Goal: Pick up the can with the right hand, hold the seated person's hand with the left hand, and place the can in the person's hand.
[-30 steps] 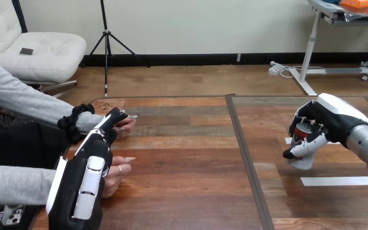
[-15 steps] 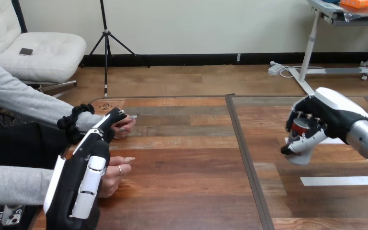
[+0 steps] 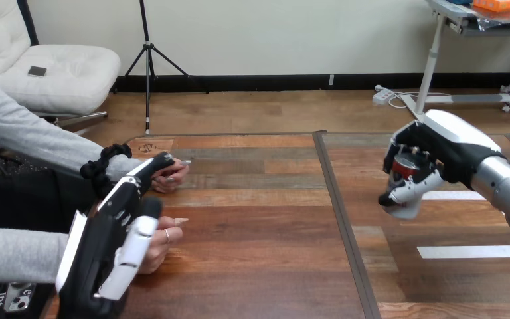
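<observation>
Right hand [image 3: 448,149] has the can [image 3: 404,199] wrapped up: it's curled round it from above, thumb across the front, clamped on tight. The can is tipped over a bit, red top tucked up into the palm, pale body sticking out below. It sits over the right half of the counter [image 3: 259,219], just beyond a white tape strip [image 3: 475,251]. Pretty sure it's off the wood, but from this angle I honestly can't tell how clear it is.

Left hand [image 3: 103,256] comes in at the left edge with its fingers [image 3: 145,173] stretched out straight and together, not gripping anything. From this angle the tips overlap the person's far hand [image 3: 172,174], which rests on the counter. They're held well above it, not curled round it. The person's near hand [image 3: 159,239] lies loosely closed on the counter and shows beside the robot's palm, on its right. Both of the person's hands are well apart from the can.
</observation>
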